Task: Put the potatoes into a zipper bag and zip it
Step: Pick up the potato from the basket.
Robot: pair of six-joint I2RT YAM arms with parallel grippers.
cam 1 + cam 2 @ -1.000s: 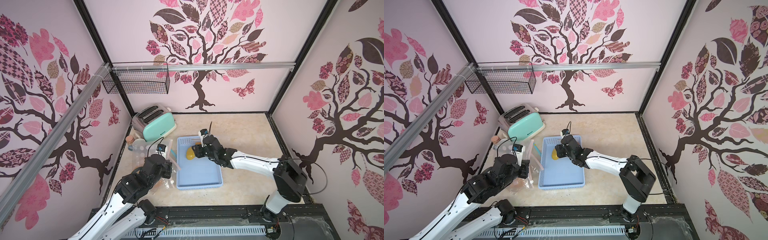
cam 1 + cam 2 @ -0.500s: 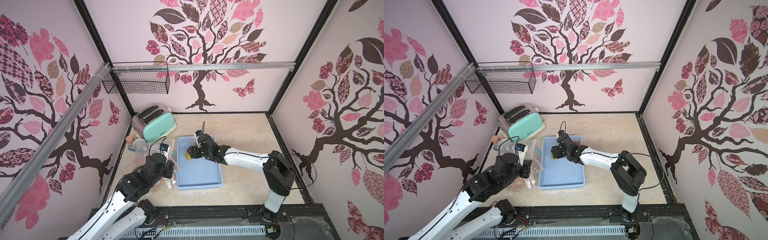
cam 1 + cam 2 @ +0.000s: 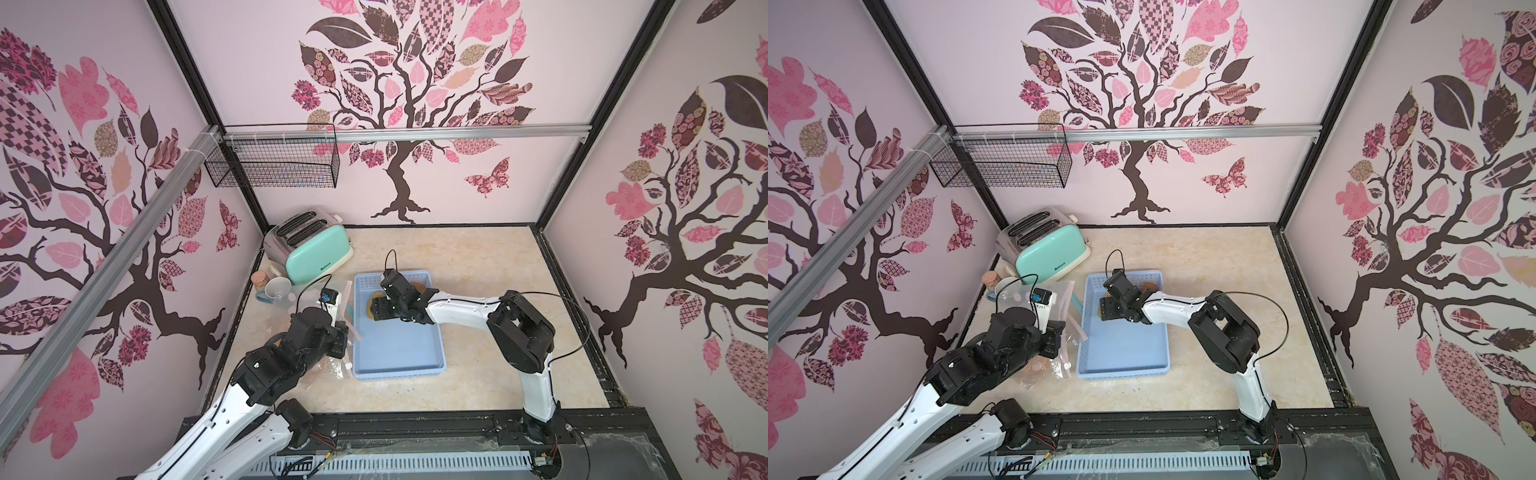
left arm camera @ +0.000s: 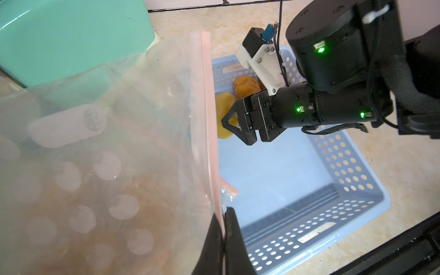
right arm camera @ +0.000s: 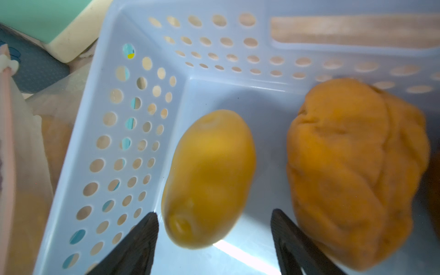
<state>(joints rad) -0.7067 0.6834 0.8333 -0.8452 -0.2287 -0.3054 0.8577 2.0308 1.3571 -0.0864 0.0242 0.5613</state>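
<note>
**Yellow potato lies along the basket wall, one end between spread jaws**

The beige tabletop (image 3: 478,257) carries a blue basket (image 3: 399,371), and a mint toaster (image 3: 313,253) stands behind it near the left corner. Just beside the basket's left long wall is the zipper bag (image 4: 119,142), of clear plastic with a pink zip strip. Tan shapes show through the film, too blurred to count. The left gripper (image 4: 223,221) has its jaws pressed together on the zip strip at the bag's mouth. The right gripper (image 5: 214,214) reaches low into the far half of the basket, its jaws spread wide. The orange potato (image 5: 352,176), wrinkled and the bigger one, lies by the far end wall, outside the jaws and just beyond one of them. The yellow potato (image 5: 209,176) is smooth and oval. Its long axis runs parallel to the long wall on the bag's side, and one end points toward the right gripper. This end sits between the two jaw tips, close to one and apart from the other. Whether it touches the near one, I cannot tell.
</note>
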